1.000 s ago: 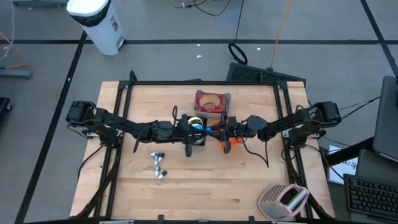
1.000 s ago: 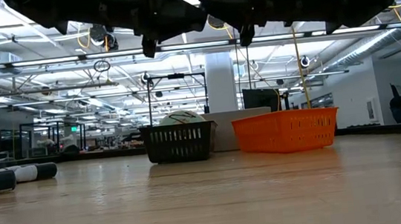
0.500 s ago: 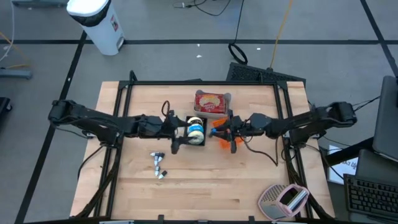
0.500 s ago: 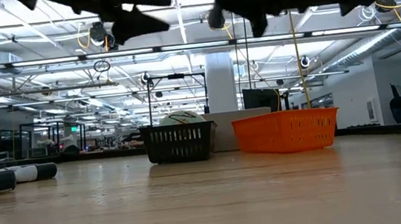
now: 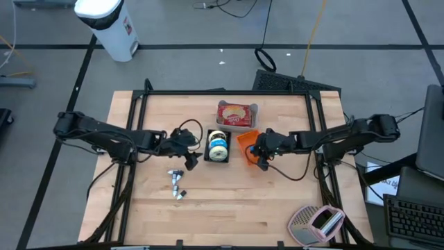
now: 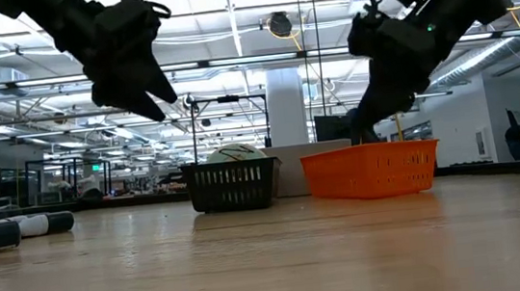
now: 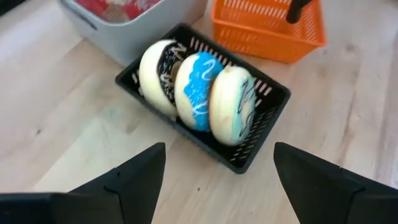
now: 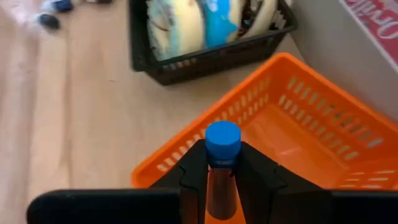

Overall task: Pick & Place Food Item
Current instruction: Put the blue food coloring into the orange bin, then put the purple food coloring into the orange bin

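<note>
A black basket [image 7: 205, 118] holds three iced donuts [image 7: 198, 92] standing on edge. My left gripper [image 7: 217, 183] stands open on the basket's left [image 5: 189, 158] and touches nothing. An orange basket [image 8: 298, 124] sits on the black basket's right [image 5: 245, 142]. My right gripper [image 8: 217, 168] is shut on a small bottle with a blue cap [image 8: 222, 140], slanting down over the orange basket's corner [image 5: 260, 156]. A grey tray [image 5: 236, 114] with a red pack rests behind both baskets. My right gripper pinches the bottle's brown body [image 8: 217, 186] between its two fingers, just behind the blue cap. The bottle lies along the fingers, and its cap sticks out past them toward the orange basket. The fingers slant down from the table's right.
Several small white bottles with dark caps lie on the wood near the left gripper, also in the low view [image 6: 8, 233]. A pink and grey object [image 5: 316, 223] sits at the near right corner. Black frame rails [image 5: 222, 92] border the table.
My left gripper has opened above the black basket and drawn back toward the table's left, tipping from about level down to a slant. My right gripper, still shut on the bottle, has gone toward the table's right and down, tipping the same way.
</note>
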Controlling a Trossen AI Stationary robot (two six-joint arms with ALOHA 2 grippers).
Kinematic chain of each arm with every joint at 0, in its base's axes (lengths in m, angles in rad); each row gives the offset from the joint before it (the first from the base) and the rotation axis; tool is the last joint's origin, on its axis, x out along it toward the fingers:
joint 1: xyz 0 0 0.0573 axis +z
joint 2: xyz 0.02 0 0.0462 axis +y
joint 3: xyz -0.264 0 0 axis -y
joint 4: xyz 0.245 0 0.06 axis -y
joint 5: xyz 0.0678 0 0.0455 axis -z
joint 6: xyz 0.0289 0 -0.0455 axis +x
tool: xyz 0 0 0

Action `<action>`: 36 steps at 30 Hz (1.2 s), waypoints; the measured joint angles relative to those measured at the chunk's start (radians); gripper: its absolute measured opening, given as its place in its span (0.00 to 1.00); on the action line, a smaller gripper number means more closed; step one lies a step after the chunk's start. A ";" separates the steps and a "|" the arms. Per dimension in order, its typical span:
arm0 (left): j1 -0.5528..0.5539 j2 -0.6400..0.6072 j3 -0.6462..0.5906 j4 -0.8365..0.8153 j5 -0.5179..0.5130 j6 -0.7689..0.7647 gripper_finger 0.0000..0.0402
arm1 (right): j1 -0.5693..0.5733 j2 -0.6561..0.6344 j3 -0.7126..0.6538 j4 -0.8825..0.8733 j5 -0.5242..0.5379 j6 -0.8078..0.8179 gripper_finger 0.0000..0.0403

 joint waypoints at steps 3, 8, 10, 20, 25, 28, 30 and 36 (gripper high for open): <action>0.000 0.006 0.000 -0.026 0.005 -0.015 0.72 | -0.008 0.025 0.000 0.000 0.024 -0.002 0.16; 0.000 0.006 0.000 -0.067 0.069 -0.051 0.70 | -0.016 0.036 0.000 0.009 0.022 -0.004 0.27; 0.000 0.004 0.000 -0.088 0.096 -0.067 0.69 | -0.016 0.036 0.000 0.026 0.022 -0.022 0.33; -0.028 0.004 0.000 -0.389 0.224 -0.258 0.63 | -0.016 0.033 0.001 0.125 0.022 -0.048 0.51; -0.097 0.004 0.000 -0.533 0.231 -0.382 0.61 | -0.016 0.028 0.002 0.155 0.022 -0.078 0.51; -0.141 0.004 0.000 -0.540 0.229 -0.395 0.62 | -0.016 0.025 0.002 0.163 0.020 -0.087 0.50; -0.171 0.004 0.000 -0.540 0.206 -0.368 0.62 | -0.016 0.025 0.001 0.160 0.019 -0.098 0.50; -0.254 0.040 -0.029 -0.540 0.191 -0.229 0.62 | -0.016 0.025 0.001 0.160 0.018 -0.100 0.50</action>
